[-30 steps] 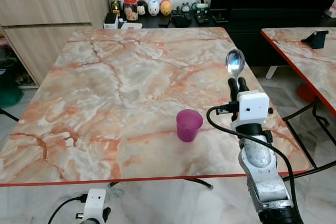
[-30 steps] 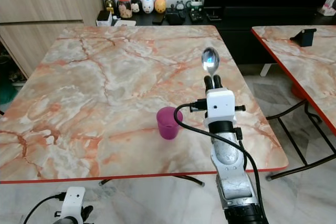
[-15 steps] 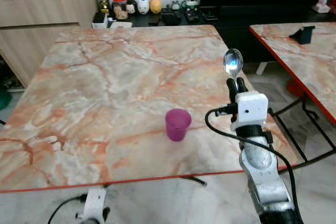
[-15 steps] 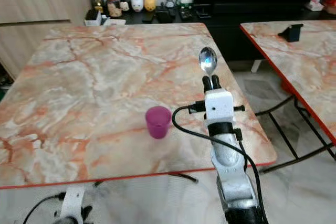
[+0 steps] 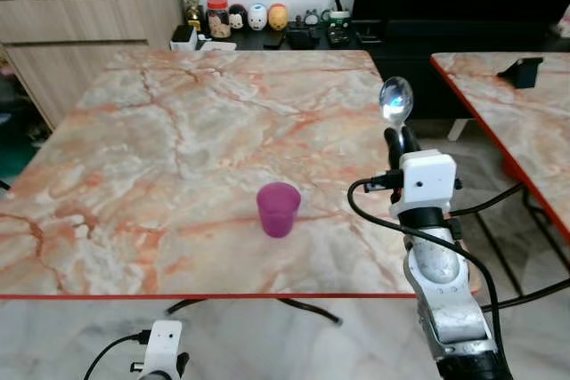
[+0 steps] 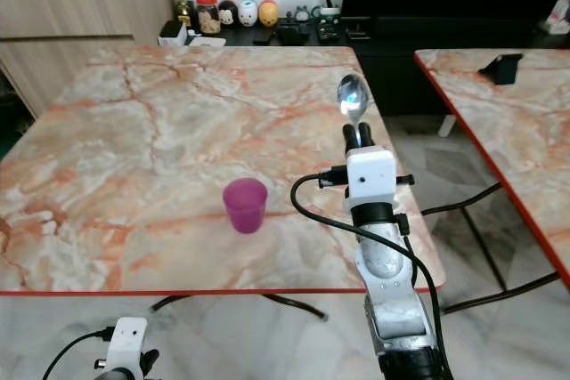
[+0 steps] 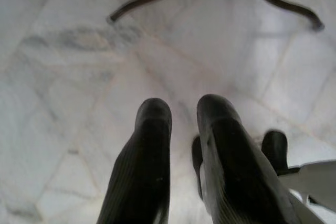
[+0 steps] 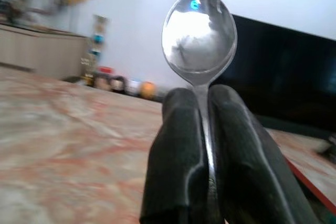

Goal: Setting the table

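Over the tabletop (image 5: 178, 140), to the right of the purple cup (image 5: 278, 209) near its front edge, the right gripper (image 5: 402, 141) pinches a spoon (image 5: 396, 102) upright, bowl upward, while the left wrist view shows the left gripper (image 7: 181, 116), fingers slightly parted and holding nothing, hanging above the pale floor (image 7: 63, 66).

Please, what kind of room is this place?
Probably a dining or living area of a home: a marble-patterned table with a purple cup, a wooden sideboard, and figurines on a low dark cabinet. The right gripper holds a spoon.
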Robot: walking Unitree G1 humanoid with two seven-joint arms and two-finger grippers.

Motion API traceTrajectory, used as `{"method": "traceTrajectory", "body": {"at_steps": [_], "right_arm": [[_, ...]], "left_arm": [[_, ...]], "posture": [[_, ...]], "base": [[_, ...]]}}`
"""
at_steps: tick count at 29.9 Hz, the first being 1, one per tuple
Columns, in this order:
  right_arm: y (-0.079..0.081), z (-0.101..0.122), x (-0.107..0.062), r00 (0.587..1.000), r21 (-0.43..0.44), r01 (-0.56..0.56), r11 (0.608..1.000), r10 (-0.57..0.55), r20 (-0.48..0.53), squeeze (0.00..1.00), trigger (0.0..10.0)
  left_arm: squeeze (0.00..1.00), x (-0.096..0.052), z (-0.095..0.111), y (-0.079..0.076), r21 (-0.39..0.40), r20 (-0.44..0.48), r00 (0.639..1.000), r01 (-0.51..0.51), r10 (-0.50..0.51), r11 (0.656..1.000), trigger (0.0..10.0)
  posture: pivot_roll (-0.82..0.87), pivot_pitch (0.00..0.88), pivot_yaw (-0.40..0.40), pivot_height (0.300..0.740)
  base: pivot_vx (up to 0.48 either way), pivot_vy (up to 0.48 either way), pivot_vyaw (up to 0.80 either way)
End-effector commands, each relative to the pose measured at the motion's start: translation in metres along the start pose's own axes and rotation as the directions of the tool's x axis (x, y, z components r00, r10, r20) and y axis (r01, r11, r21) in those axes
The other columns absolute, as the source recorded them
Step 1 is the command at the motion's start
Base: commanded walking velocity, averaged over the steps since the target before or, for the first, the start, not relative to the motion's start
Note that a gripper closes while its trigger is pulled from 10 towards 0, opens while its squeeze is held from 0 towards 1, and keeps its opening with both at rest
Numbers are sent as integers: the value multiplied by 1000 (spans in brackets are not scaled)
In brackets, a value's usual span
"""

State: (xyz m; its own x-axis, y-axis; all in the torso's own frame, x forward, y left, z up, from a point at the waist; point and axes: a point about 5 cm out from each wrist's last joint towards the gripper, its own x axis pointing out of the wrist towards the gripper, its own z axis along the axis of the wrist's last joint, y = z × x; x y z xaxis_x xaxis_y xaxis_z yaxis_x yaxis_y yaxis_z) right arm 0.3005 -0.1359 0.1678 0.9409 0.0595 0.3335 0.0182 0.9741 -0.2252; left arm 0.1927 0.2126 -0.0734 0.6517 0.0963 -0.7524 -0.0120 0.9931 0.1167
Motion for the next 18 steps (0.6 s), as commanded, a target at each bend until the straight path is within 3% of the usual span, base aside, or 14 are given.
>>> {"method": "traceTrajectory", "body": {"at_steps": [1,18], "right_arm": [[-3,4,2,1000,-5,8,1000,-8,13,0,10000],[-6,7,8,1000,-2,18,1000,-18,23,0,10000]], "left_arm": [[0,0,-2,2,7,-14,1000,-4,4,1000,10000],[0,0,-2,1,5,-15,1000,-4,4,1000,10000]], "posture": [[-5,0,-14,740],[-4,0,-19,740]], "base": [[0,-315,0],[0,-315,0]]}}
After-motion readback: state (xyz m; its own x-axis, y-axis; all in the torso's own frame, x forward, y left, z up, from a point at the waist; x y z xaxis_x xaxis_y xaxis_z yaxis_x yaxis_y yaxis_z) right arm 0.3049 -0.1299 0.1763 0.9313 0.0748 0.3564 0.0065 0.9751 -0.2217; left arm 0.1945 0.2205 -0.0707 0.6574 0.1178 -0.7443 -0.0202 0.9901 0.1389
